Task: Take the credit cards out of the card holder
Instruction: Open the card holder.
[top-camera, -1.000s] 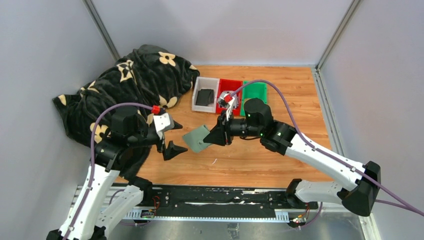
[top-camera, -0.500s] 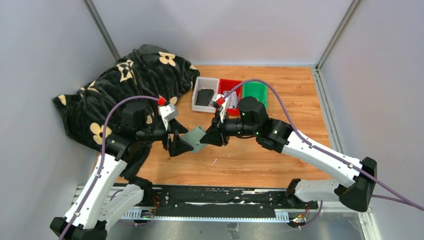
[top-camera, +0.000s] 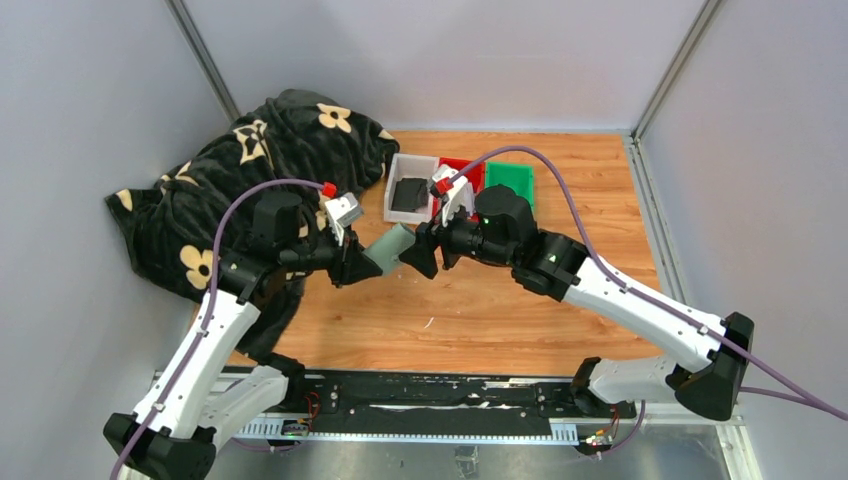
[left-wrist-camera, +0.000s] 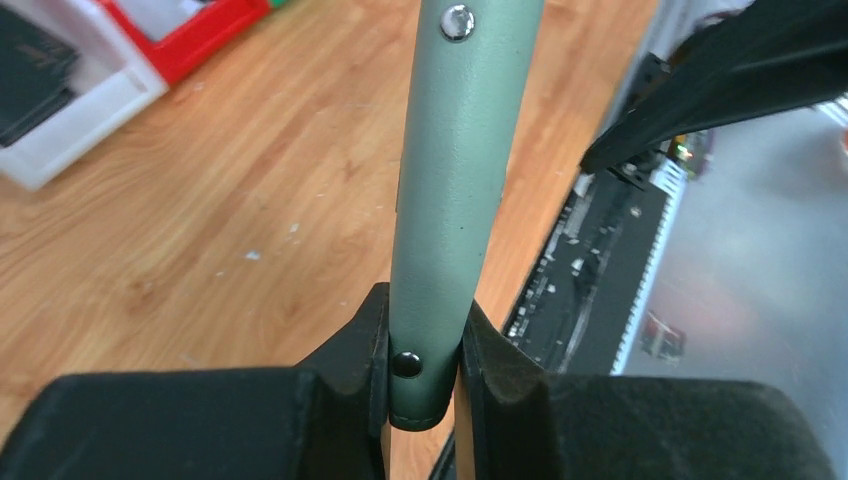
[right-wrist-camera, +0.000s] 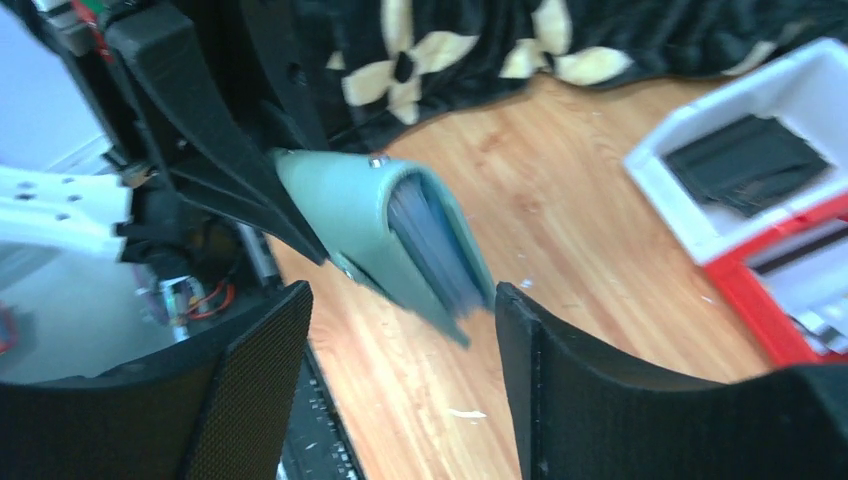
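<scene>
Sage-green holder (top-camera: 388, 247) hangs above the counter (top-camera: 500, 310) at frame centre, one end pinched by the left fingers (left-wrist-camera: 352, 345). The right fingers (right-wrist-camera: 560, 370) stand spread around its other end. That narrow one-sided pinch could let it twist or drop, spilling the cards (right-wrist-camera: 432, 250).

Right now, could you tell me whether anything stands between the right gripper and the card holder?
Nothing visible does. The right gripper is open, with the card holder between its fingers and only air in the gaps. The left gripper is shut on the holder's opposite end, out of that path.
</scene>
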